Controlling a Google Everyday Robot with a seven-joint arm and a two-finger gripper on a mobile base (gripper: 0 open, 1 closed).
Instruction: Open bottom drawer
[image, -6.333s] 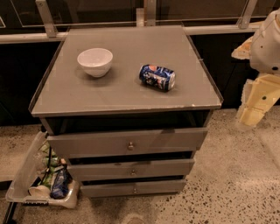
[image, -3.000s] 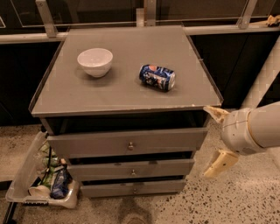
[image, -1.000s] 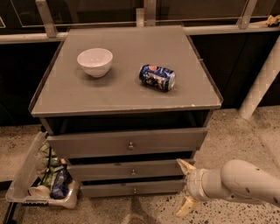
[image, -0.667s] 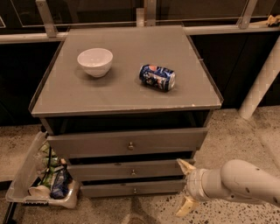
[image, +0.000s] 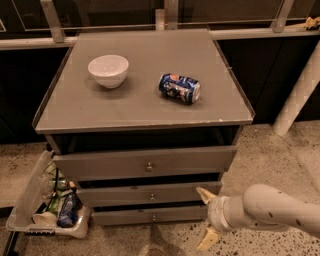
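1. Desk (image: 145, 107): one, grey, with three stacked drawers, each front bearing one small round knob.
2. Bottom drawer (image: 125, 216): the lowest, slimmest front, just above the floor, set back under the middle one.
3. Bin (image: 27, 192): one, clear, tilted on the floor left of the desk, holding bottles and packets.
4. Gripper (image: 206, 217): one, by the bottom drawer's right end, its two fingers (image: 204, 194) spread apart.
5. Bowl (image: 108, 70): one, white, upright on the desk.
6. Can (image: 180, 88): one, blue, on its side, right of the bowl.

The gripper (image: 204, 218) is now hovering, fingers apart, just off the right end of the bottom drawer (image: 131, 216), having come down from well above it.
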